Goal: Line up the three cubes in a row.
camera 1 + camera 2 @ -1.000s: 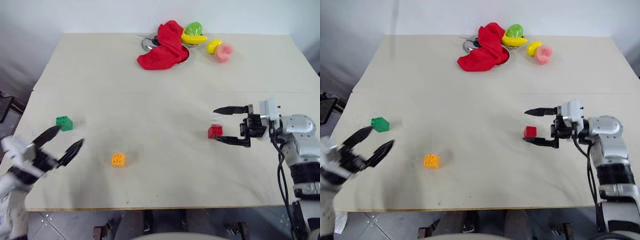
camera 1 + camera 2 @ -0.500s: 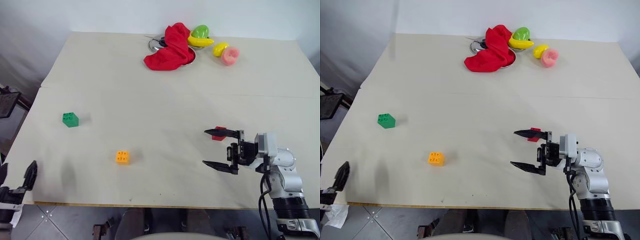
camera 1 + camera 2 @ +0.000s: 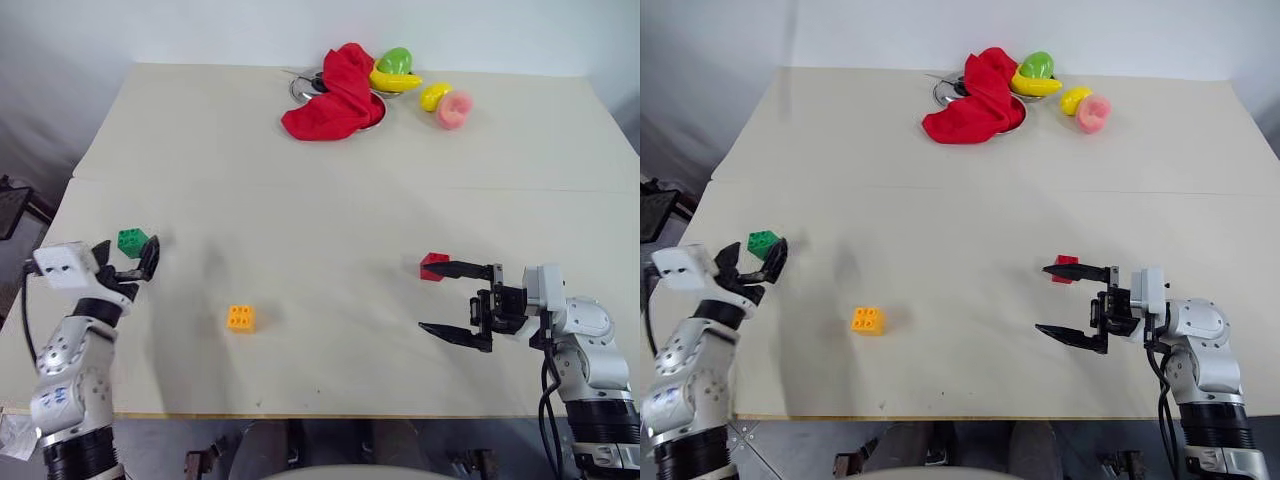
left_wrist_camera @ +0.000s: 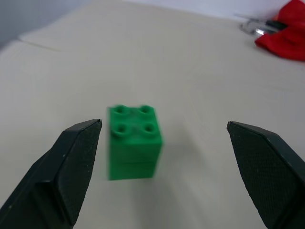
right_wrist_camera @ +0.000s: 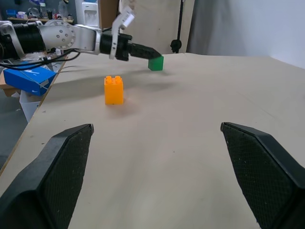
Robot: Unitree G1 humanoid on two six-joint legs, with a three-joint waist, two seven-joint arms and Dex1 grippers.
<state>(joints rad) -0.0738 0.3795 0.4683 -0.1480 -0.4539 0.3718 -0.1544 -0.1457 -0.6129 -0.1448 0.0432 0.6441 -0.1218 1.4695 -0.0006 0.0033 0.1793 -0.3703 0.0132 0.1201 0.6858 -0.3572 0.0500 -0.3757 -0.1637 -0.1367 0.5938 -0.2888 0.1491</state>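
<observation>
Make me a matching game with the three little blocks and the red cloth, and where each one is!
Things:
1. green cube
2. orange-yellow cube
3. red cube
4. red cloth

Places:
A. draped over the metal dish at the far edge
B. between the left hand's open fingers
C. alone on the table, between both hands
D. beside the right hand's far finger

Pairs: 1-B, 2-C, 3-D, 4-A

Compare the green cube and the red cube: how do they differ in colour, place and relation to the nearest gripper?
The green cube is green, the red cube red. The green one sits near the table's left edge, the red one right of centre. The green one lies between the left gripper's open fingers; the red one lies beside the open right gripper. Both rest unheld on the table.
</observation>
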